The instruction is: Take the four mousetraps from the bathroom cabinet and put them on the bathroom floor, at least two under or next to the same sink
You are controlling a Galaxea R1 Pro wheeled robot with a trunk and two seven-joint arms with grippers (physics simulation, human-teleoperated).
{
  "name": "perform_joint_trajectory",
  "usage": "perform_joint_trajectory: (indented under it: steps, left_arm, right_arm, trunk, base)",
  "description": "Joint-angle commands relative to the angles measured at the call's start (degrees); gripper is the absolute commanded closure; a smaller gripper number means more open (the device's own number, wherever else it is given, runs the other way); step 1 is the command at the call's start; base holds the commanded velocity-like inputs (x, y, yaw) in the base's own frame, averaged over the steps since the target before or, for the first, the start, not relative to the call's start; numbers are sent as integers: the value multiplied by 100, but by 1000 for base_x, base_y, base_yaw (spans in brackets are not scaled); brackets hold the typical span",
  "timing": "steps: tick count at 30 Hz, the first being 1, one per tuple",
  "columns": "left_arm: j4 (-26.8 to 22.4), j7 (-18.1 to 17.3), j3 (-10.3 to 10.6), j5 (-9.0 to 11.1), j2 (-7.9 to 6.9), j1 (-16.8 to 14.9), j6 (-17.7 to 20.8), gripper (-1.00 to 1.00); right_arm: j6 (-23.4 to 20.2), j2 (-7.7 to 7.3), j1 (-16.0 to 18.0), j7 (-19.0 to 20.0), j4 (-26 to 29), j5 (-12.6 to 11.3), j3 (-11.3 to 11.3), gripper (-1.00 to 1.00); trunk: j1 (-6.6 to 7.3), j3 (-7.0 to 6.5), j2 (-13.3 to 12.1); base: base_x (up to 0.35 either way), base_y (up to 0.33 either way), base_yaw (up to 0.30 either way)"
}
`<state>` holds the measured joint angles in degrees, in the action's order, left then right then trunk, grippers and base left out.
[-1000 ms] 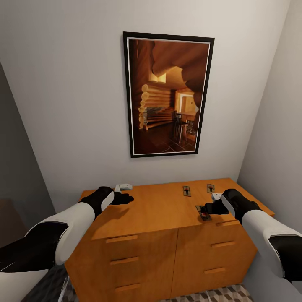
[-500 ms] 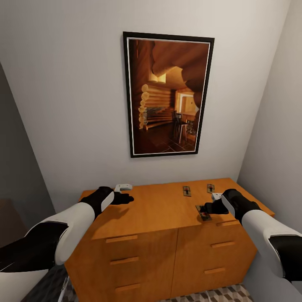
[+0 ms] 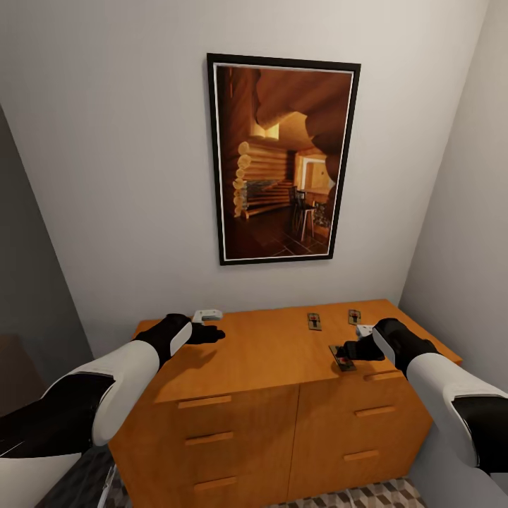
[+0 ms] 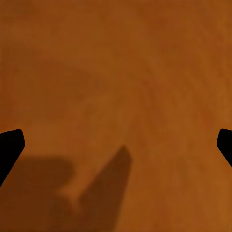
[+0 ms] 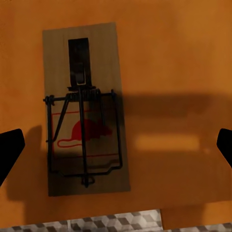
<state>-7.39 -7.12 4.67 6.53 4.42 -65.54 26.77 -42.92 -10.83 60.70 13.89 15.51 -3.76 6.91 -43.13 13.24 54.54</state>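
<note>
Now | right gripper [image 3: 348, 351] spread wide, empty, over trap [image 5: 84, 135] at cabinet [image 3: 268, 353] front edge | centre trap between fingers, lower squarely | left gripper [image 3: 212, 334] wide, empty

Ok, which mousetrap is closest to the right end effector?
The front mousetrap by the cabinet's front edge, right at the right end effector; the other two lie farther back.

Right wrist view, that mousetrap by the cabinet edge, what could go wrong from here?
The mousetrap lies off-centre between the right gripper's wide-open fingers, so closing now might clip one edge or miss. It also sits close to the cabinet's front edge, with the bathroom floor showing just past it; a nudge could knock it off. Its wire bar looks set, so pressing on it may snap it.
</note>
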Motion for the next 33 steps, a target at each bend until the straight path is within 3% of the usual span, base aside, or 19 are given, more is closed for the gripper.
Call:
perform_joint_trajectory:
  steps: [1, 33]
  left_arm:
    - [-8, 0, 48, 58, -2, -3, 30, -100]
    - [-15, 0, 52, 66, -2, -2, 30, -100]
  right_arm:
    - [-25, -7, 4, 9, 8, -37, 48, -100]
    - [370, 81, 4, 6, -265, -55, 59, -100]
  trunk:
    - [-1, 8, 6]
    - [-1, 8, 6]
  base:
    - [0, 0, 0]
    - [0, 0, 0]
